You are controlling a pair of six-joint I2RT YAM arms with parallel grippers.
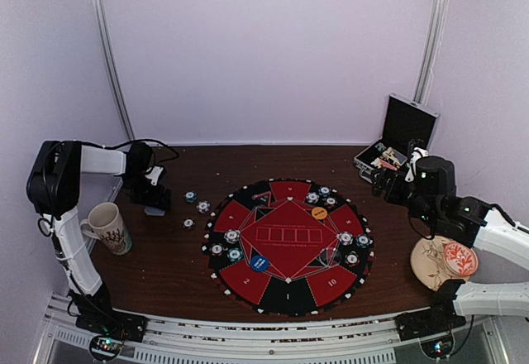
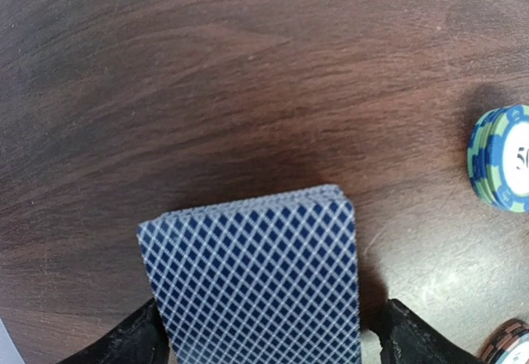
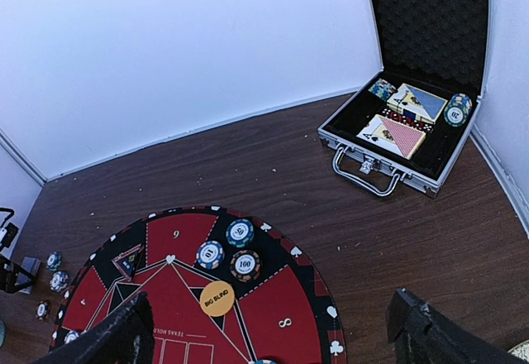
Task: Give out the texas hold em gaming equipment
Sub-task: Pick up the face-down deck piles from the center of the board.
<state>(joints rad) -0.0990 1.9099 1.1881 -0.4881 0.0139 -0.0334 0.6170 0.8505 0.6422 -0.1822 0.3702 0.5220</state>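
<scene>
My left gripper (image 1: 154, 201) stands over a deck of blue-backed playing cards (image 2: 256, 285) on the table, left of the round red and black poker mat (image 1: 288, 244). Its jaws straddle the deck, with a dark gap at the right fingertip (image 2: 405, 335). A teal-edged chip stack (image 2: 502, 159) lies to its right. Three small chip stacks lie between the deck and the mat. Chip groups (image 1: 323, 197), an orange button (image 1: 319, 213) and a blue button (image 1: 259, 262) sit on the mat. My right gripper (image 1: 388, 184) hovers open and empty to the right of the mat.
An open silver-edged case (image 1: 398, 142) with cards and chips stands at the back right; it also shows in the right wrist view (image 3: 413, 124). A patterned mug (image 1: 110, 227) stands at the left. A plate (image 1: 430, 261) with a red disc lies at the right front.
</scene>
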